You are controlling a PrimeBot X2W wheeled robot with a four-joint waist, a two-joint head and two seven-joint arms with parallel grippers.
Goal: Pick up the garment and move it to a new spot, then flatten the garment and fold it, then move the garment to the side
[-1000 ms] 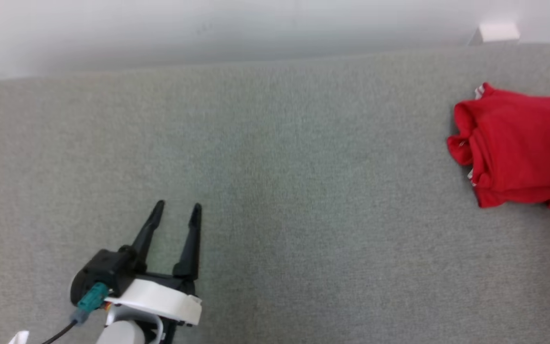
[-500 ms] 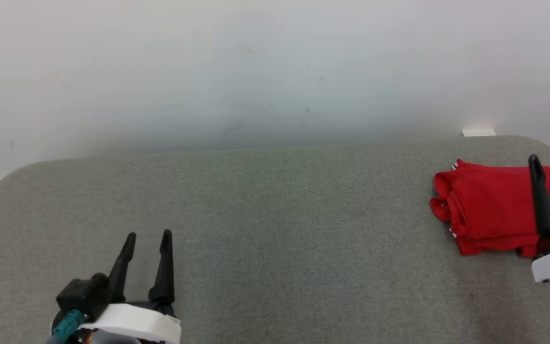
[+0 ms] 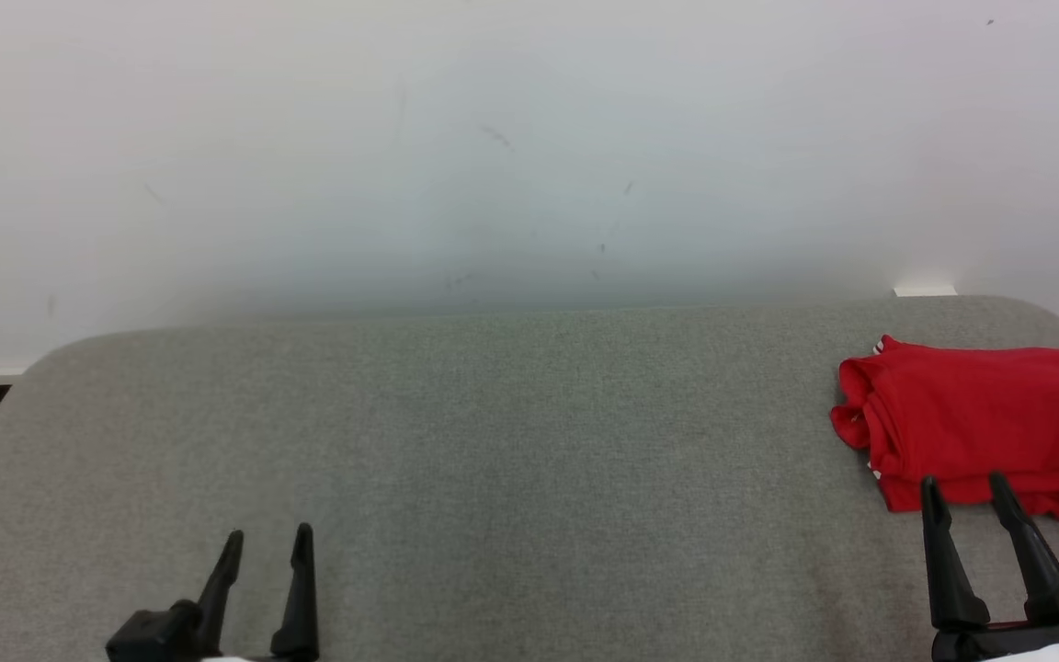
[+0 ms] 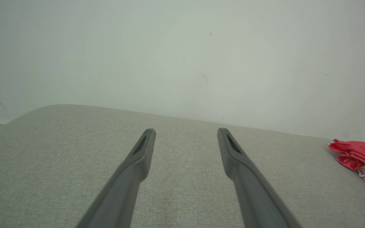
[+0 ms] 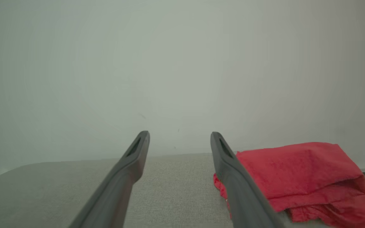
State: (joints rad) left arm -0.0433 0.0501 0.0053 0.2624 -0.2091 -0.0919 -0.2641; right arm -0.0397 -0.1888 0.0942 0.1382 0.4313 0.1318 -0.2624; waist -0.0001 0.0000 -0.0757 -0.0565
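The red garment (image 3: 980, 423) lies folded in a thick stack at the far right of the grey table (image 3: 511, 441), with white trim at its left end. It also shows in the left wrist view as the garment (image 4: 361, 160) at the right edge, and in the right wrist view as the garment (image 5: 299, 177). My right gripper (image 3: 963, 483) stands open just in front of the stack, with nothing between its fingers. At the lower left, my left gripper (image 3: 267, 538) is open and empty, far from the cloth. My left gripper (image 4: 185, 131) and right gripper (image 5: 179, 134) hover over bare table.
A pale wall (image 3: 493, 138) rises right behind the table's far edge. The table has rounded corners at back left and back right. A small white block (image 3: 925, 290) sits by the wall behind the garment.
The head camera has tilted up, so the whole picture shifted down. My right gripper came into view and has drawn back from over the garment to just in front of it. The garment stays put.
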